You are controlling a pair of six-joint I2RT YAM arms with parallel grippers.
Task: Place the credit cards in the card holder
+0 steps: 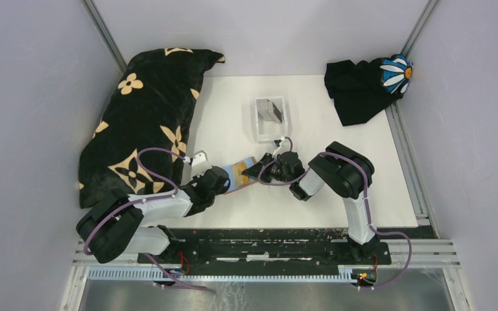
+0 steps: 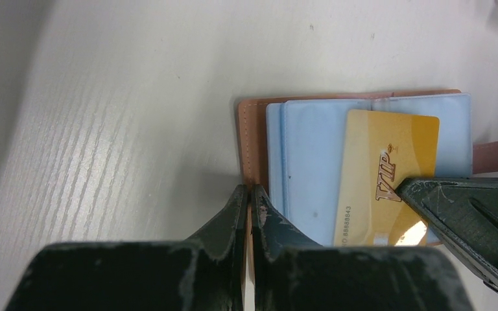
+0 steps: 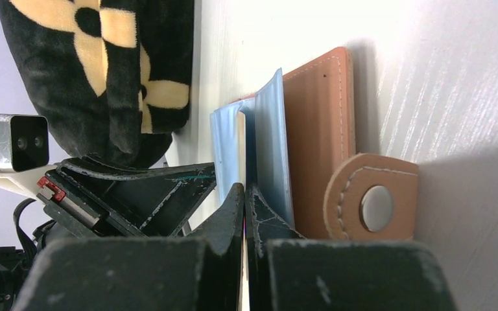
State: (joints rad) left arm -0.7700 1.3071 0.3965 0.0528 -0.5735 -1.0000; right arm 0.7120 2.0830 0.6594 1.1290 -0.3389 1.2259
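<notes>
- left gripper [image 1: 227, 181]: the arm lies low from its base at the near left, its forearm reaching right toward the middle of the table [image 1: 389, 175]; in the left wrist view the jaws are pressed together on the tan edge of the card holder [image 2: 253, 129], with the stitched leather pinched between the fingers
- right gripper [image 1: 260, 170]: the arm rises from its base at the near right, bends sharply at the elbow and points left, so the two grippers face each other across the holder; its jaws are closed tight, with a thin pale sliver between them in its own wrist view
- gold card [image 2: 389, 162]: marked VIP; it lies flat over the blue sleeves [image 2: 311, 155] of the opened holder; the right gripper's dark tip sits on its right part and seems to pinch it
- card holder: near the table's middle, between the two grippers, just in front of the white tray [image 1: 258, 120]; its snap tab [image 3: 376, 207] sticks out on the right gripper's side
- dark grey card [image 1: 271, 110]: leaning inside the white tray
- black flowered cushion [image 1: 149, 116] at the left; black cloth with a daisy [image 1: 356, 87] in the far right corner; both are well apart from the holder
</notes>
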